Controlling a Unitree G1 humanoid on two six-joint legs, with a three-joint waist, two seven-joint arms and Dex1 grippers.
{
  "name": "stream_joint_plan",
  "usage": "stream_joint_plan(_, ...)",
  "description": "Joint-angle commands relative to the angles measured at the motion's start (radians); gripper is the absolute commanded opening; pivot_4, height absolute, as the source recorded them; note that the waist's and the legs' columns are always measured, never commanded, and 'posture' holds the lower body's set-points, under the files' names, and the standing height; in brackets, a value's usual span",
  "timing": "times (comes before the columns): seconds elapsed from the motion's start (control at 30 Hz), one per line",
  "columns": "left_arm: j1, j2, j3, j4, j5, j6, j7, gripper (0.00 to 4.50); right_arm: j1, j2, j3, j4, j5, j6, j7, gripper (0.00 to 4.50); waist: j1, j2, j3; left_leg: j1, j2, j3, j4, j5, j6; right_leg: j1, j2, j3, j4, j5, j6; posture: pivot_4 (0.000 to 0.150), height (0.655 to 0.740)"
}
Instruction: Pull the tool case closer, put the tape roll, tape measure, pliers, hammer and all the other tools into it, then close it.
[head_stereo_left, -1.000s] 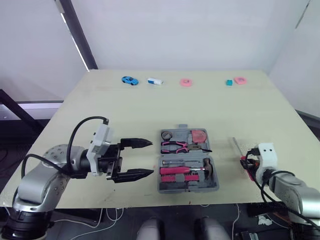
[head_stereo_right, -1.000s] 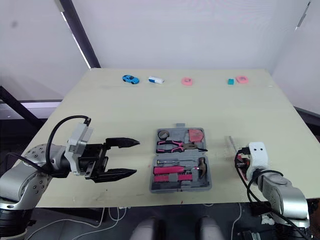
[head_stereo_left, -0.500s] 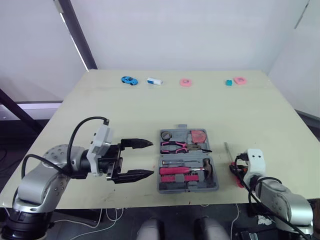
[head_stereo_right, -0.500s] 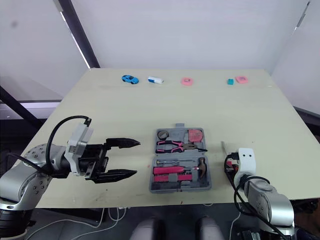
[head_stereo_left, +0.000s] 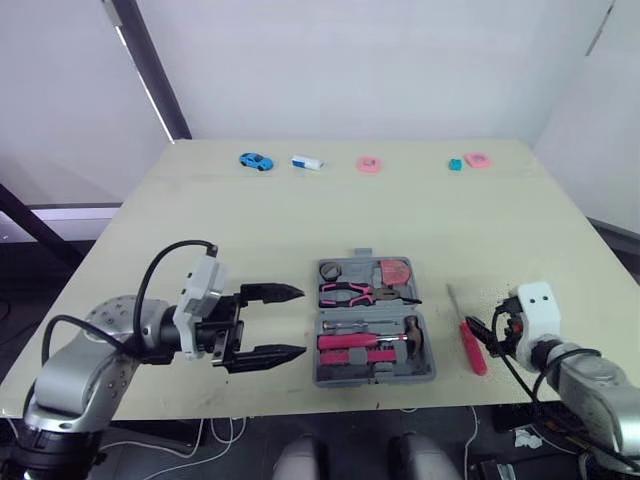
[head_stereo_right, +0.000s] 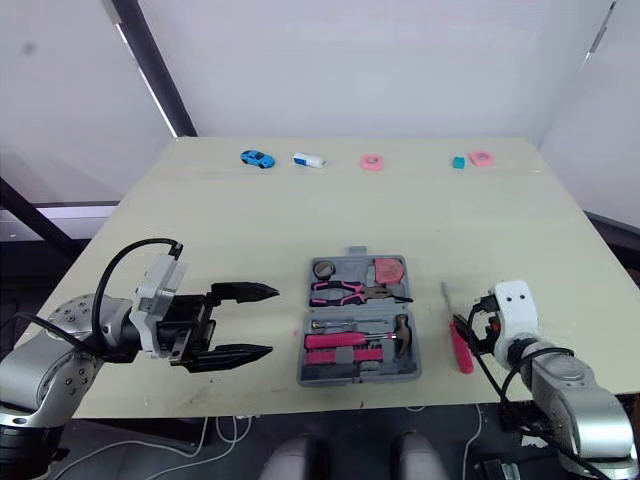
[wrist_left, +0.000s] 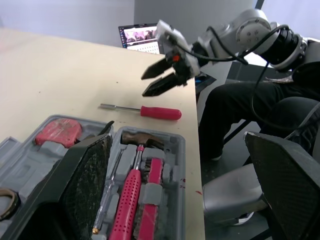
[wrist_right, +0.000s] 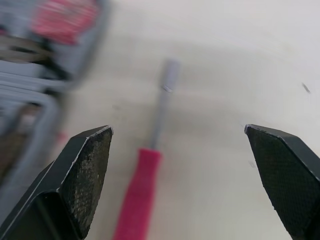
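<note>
One tabletop (head_stereo_left: 300, 220) is seen carrying one open grey tool case (head_stereo_left: 322, 372) near its front edge. The left pincer (head_stereo_left: 300, 321) and right pincer (wrist_right: 177, 130) are both spread apart. One red-handled screwdriver (head_stereo_left: 470, 348) is laid just right of the case.

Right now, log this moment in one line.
tool case: open, tools inside | screwdriver: on table, outside case | left claw: open | right claw: open, facing screwdriver

bright, even light washes the pale table (head_stereo_left: 300, 220), leaving soft faint shadows beside the tool case (head_stereo_left: 375, 335)
</note>
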Motion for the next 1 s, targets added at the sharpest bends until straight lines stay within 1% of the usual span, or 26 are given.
stream_joint_plan(0.03, -0.011, 0.006, 0.009, -0.032, -0.005, -0.008, 0.01, 4.5, -0.013, -0.14, 0.011, 0.05, 0.032, -0.136, 0.221, 4.46, 0.002, 0.0, 0.0, 0.0, 0.0, 0.0, 0.0, 0.0, 0.0, 0.0, 0.0, 0.0, 0.0, 0.0, 0.0, 0.15, 0.7395)
stream_joint_plan(0.13, -0.009, 0.005, 0.007, -0.026, 0.0, -0.017, 0.005, 4.5, -0.067, -0.288, 0.06, 0.174, 0.02, -0.305, 0.454, 4.46, 0.002, 0.0, 0.0, 0.0, -0.001, 0.001, 0.001, 0.0, 0.0, 0.0, -0.001, 0.001, -0.001, 0.0, 0.0, 0.15, 0.7395)
stream_joint_plan(0.2, -0.016, 0.002, -0.001, -0.02, 0.005, -0.021, 0.005, 4.5, -0.114, -0.349, 0.1, 0.265, 0.007, -0.41, 0.576, 4.46, 0.0, -0.001, 0.001, 0.001, -0.001, 0.001, 0.001, 0.0, 0.0, 0.001, -0.001, 0.001, -0.001, 0.0, 0.0, 0.15, 0.7395)
stream_joint_plan(0.23, -0.017, -0.002, 0.0, -0.02, 0.005, -0.025, 0.008, 4.5, -0.169, -0.372, 0.13, 0.35, 0.005, -0.533, 0.713, 4.46, -0.001, -0.001, 0.001, 0.0, -0.001, 0.001, 0.001, 0.0, 0.0, 0.001, -0.001, 0.001, -0.001, 0.0, 0.0, 0.15, 0.7395)
stream_joint_plan(0.3, -0.019, -0.008, -0.002, -0.021, 0.005, -0.029, 0.012, 4.5, -0.255, -0.403, 0.187, 0.491, -0.01, -0.736, 0.923, 4.46, -0.002, -0.001, 0.001, 0.001, 0.0, 0.001, 0.001, 0.0, 0.0, 0.001, 0.001, 0.001, -0.001, 0.0, 0.0, 0.15, 0.7395)
stream_joint_plan(0.37, -0.015, -0.01, -0.005, -0.023, 0.016, -0.037, 0.015, 4.5, -0.345, -0.434, 0.268, 0.647, -0.095, -0.935, 1.06, 4.46, 0.0, 0.0, 0.002, 0.001, 0.0, 0.001, 0.001, 0.0, 0.0, 0.001, 0.002, 0.0, 0.0, 0.0, 0.0, 0.15, 0.7395)
stream_joint_plan(0.43, -0.002, -0.011, 0.003, -0.038, 0.012, -0.036, 0.024, 4.5, -0.501, -0.421, 0.375, 0.844, -0.181, -1.137, 1.165, 4.46, -0.003, 0.0, 0.003, 0.001, 0.0, 0.003, 0.001, 0.0, 0.0, 0.001, 0.002, 0.0, 0.0, 0.0, 0.0, 0.15, 0.7395)
stream_joint_plan(0.53, 0.008, -0.017, 0.025, -0.055, -0.018, -0.017, 0.049, 4.5, -0.692, -0.424, 0.599, 1.072, -0.239, -1.442, 1.196, 4.46, -0.003, 0.0, 0.004, 0.001, 0.0, 0.005, 0.001, 0.0, 0.0, 0.001, 0.001, 0.001, 0.0, 0.002, -0.004, 0.15, 0.7395)
stream_joint_plan(0.63, 0.029, -0.013, 0.032, -0.071, -0.013, -0.023, 0.053, 4.5, -0.858, -0.367, 0.746, 1.275, -0.316, -1.664, 1.196, 4.46, -0.003, 0.001, 0.005, 0.001, 0.0, 0.005, 0.001, 0.0, 0.0, 0.0, 0.001, 0.001, 0.0, 0.002, -0.004, 0.15, 0.7395)
stream_joint_plan(0.7, 0.045, -0.013, 0.036, -0.087, -0.013, -0.024, 0.062, 4.5, -0.952, -0.314, 0.814, 1.404, -0.372, -1.792, 1.196, 4.46, -0.004, 0.001, 0.006, 0.001, 0.0, 0.005, 0.001, 0.0, 0.0, 0.0, 0.001, 0.001, 0.0, 0.003, -0.004, 0.15, 0.7395)
stream_joint_plan(0.77, 0.059, -0.012, 0.042, -0.108, -0.018, -0.02, 0.076, 4.5, -1.015, -0.267, 0.857, 1.513, -0.439, -1.907, 1.196, 4.46, -0.004, 0.001, 0.006, 0.0, 0.0, 0.006, 0.001, 0.0, 0.0, 0.0, 0.001, 0.002, 0.0, 0.003, -0.005, 0.15, 0.7395)
stream_joint_plan(0.87, 0.079, -0.007, 0.051, -0.132, -0.019, -0.015, 0.089, 4.5, -1.063, -0.216, 0.886, 1.622, -0.526, -2.044, 1.193, 4.46, 0.003, 0.001, 0.006, 0.0, 0.0, 0.006, 0.001, 0.0, 0.0, 0.0, 0.0, 0.001, 0.0, 0.003, -0.005, 0.15, 0.7395)
stream_joint_plan(1.0, 0.097, -0.001, 0.065, -0.147, -0.022, -0.013, 0.101, 4.5, -1.107, -0.188, 0.926, 1.7, -0.682, -2.165, 1.094, 4.46, 0.003, 0.002, 0.007, 0.0, 0.0, 0.006, 0.001, 0.001, -0.001, 0.0, 0.0, 0.001, 0.0, 0.003, -0.005, 0.15, 0.7395)
